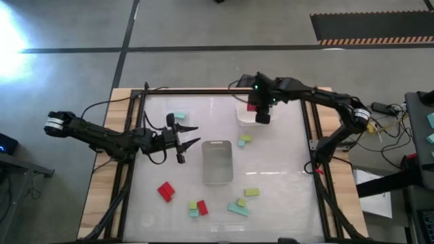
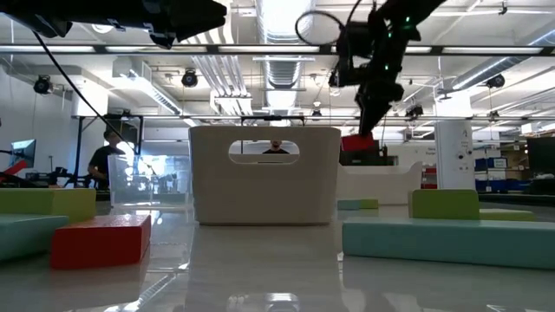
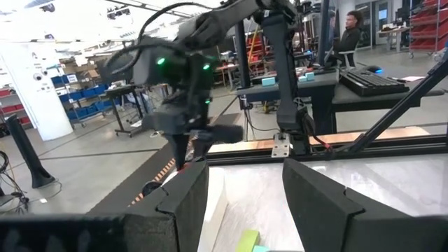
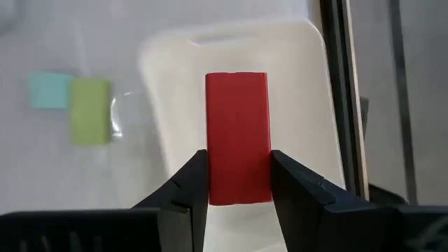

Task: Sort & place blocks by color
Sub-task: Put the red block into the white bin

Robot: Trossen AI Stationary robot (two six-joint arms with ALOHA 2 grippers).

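My right gripper (image 4: 238,183) is shut on a red block (image 4: 237,126) and hangs over a white bin (image 4: 294,77) at the table's far right; the high view shows that gripper (image 1: 262,115) above the bin (image 1: 243,114). My left gripper (image 1: 195,135) is open and waits left of the grey bin. Other blocks lie flat on the table: a red one (image 1: 166,191), a red, green and teal cluster (image 1: 198,207), green and teal ones (image 1: 243,200), and a green and teal pair (image 1: 244,140) near the bin. My right gripper pinches the red block between its two fingers (image 4: 187,187), one on each long side near the block's end (image 4: 237,187). The fingers come from above, pointing down. The block (image 2: 357,143) is lifted clear and hangs below the fingers, above the white bin.
The grey bin stands at the table's centre and, in the low view, hides much of what lies behind it (image 2: 264,173). A black frame rail (image 1: 308,135) runs along the table's right side. A teal block (image 1: 180,116) lies close to the left gripper. A person (image 2: 106,160) shows in the room behind.
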